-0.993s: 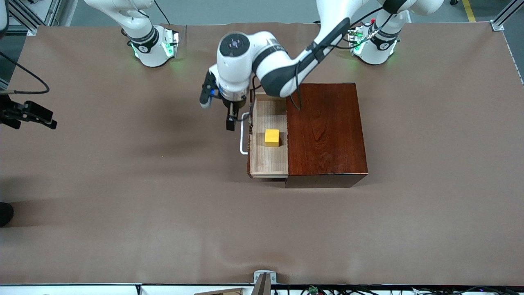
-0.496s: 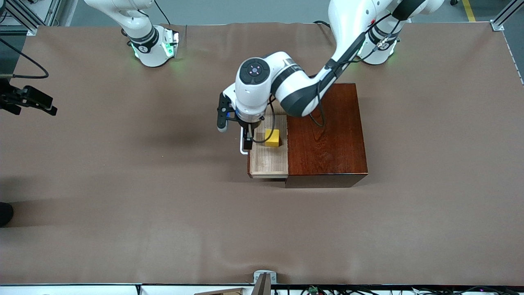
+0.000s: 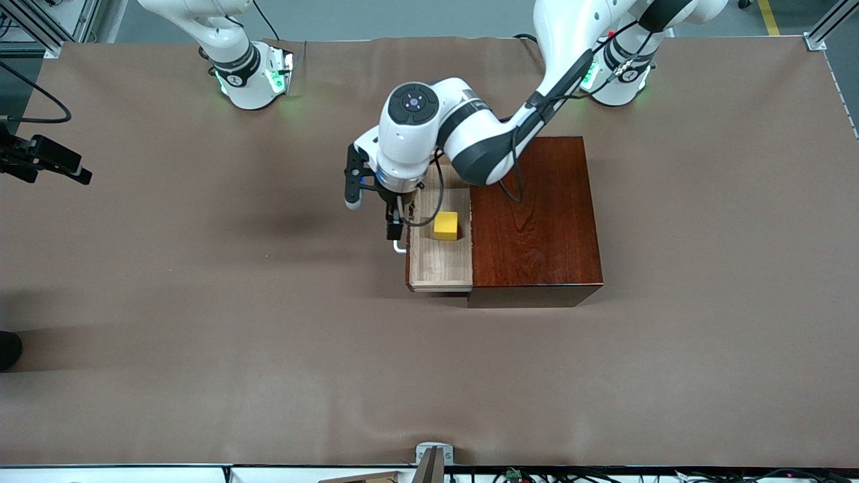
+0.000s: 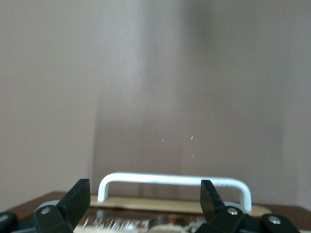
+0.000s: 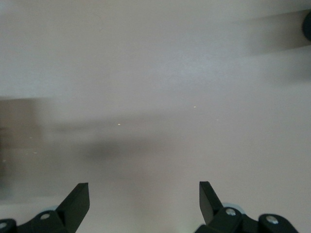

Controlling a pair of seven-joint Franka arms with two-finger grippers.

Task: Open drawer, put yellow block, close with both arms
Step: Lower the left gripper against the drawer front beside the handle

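Front view: drawer [image 3: 439, 258] stands pulled out of the dark wooden box [image 3: 533, 215], toward the right arm's end of the worktop [image 3: 201, 302]. Yellow block [image 3: 445, 225] sits inside the drawer. Left tool [image 3: 396, 225] hangs over the drawer's front edge, at about 9 o'clock from the block, right at the white handle [image 3: 400, 247]. Remaining step, by my reading: closing. To do it well, press flat against the drawer front, push straight along the slide toward the box, keep clear of the block. The right tool [image 3: 47, 161] waits at the frame's edge, well apart.

Left wrist view: left tool [image 4: 146, 194] with fingers spread wide, nothing between them; handle [image 4: 175, 180] just ahead. Whether a finger touches the handle or drawer front cannot be told.

Right wrist view: right tool [image 5: 144, 194] fully spread and empty, only bare worktop [image 5: 155, 87] below. Drawer's back part is hidden inside the box; the left arm covers its upper corner.
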